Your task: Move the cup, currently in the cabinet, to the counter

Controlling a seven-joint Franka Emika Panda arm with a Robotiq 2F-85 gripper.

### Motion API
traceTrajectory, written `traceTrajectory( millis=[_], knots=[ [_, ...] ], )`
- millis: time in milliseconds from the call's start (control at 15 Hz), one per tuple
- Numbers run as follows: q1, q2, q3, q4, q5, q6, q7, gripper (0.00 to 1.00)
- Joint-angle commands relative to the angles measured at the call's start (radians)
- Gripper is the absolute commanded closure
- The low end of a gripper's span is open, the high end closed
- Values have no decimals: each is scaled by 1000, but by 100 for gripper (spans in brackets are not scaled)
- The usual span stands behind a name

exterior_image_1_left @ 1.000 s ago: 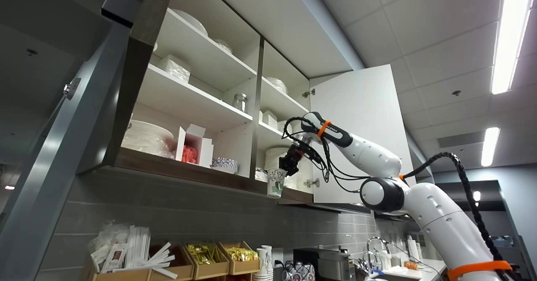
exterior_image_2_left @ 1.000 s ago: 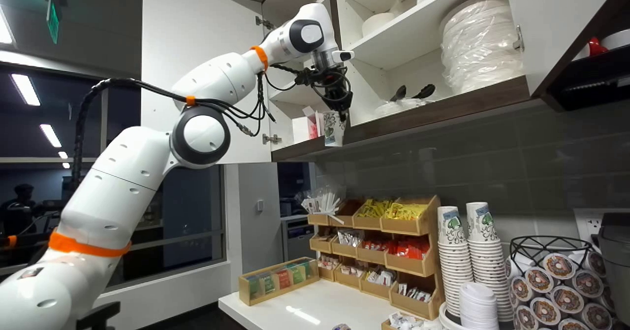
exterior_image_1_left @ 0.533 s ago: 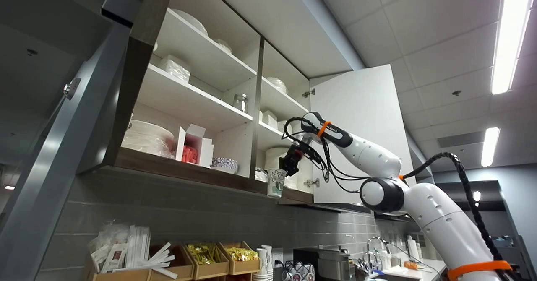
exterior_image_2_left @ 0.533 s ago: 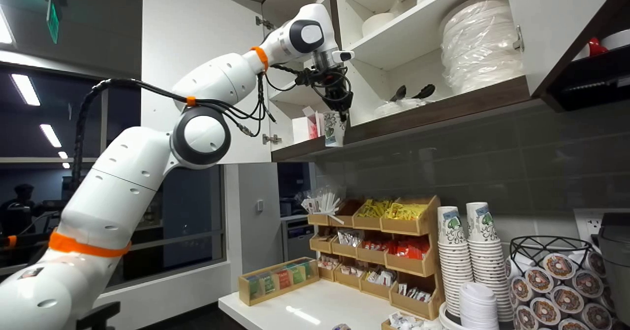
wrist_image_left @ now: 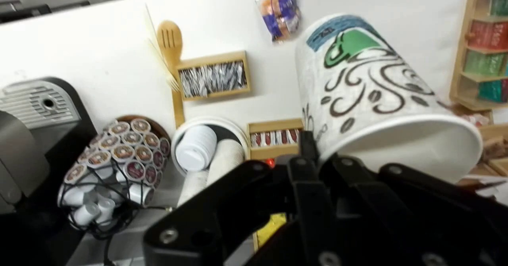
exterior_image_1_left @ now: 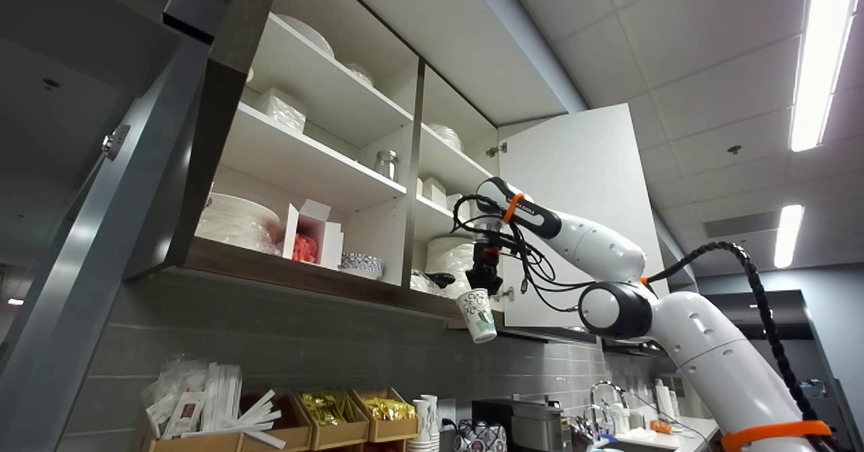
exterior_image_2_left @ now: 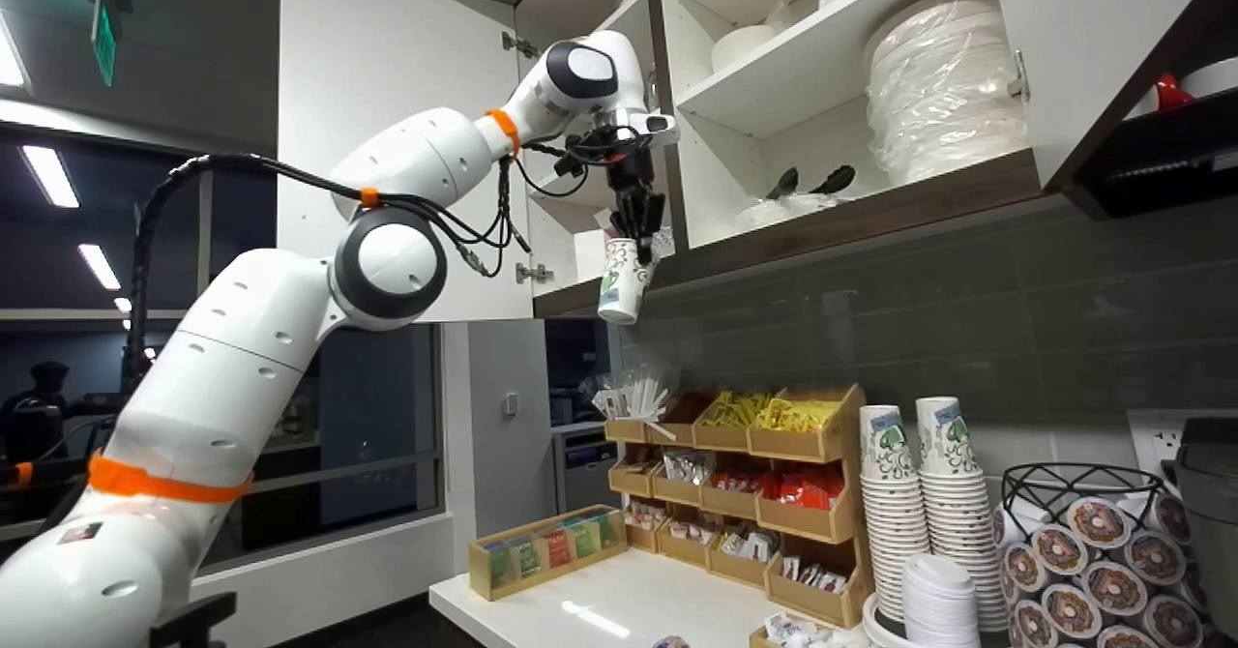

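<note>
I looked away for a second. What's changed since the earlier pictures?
In an exterior view, the cup has moved down and to the right in the picture, and tipped from near upright to leaning. The gripper moved with it, keeping its hold; nothing was let go. A dark utensil in the cabinet has come into view. Unchanged: the cabinet door still open, the cup stacks in place.

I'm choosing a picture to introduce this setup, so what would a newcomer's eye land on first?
Probably the white robot arm, reaching up to the open cabinet in both exterior views. Next, the patterned paper cup at its end, tilted, held near its rim by the black gripper above the white counter. The wrist view adds a heap of coffee pods, left of centre.
</note>
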Motion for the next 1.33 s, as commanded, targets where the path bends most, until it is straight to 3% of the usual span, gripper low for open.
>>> traceTrajectory(
  millis=[0, 67, 133, 533, 600, 800, 1267],
  knots=[
    [73, -18, -39, -16, -119, -182, -25, 99],
    [90, -14, -42, -18, -149, -230, -41, 99],
    [108, -83, -46, -200, -177, -158, -54, 99],
    [201, -119, -21, -400, -394, -177, -212, 99],
    [217, -127, -12, -443, -437, -137, -249, 99],
    [240, -167, 15, -582, -478, 40, -272, 99],
    [220, -323, 44, -913, -317, 584, -88, 99]
  ],
)
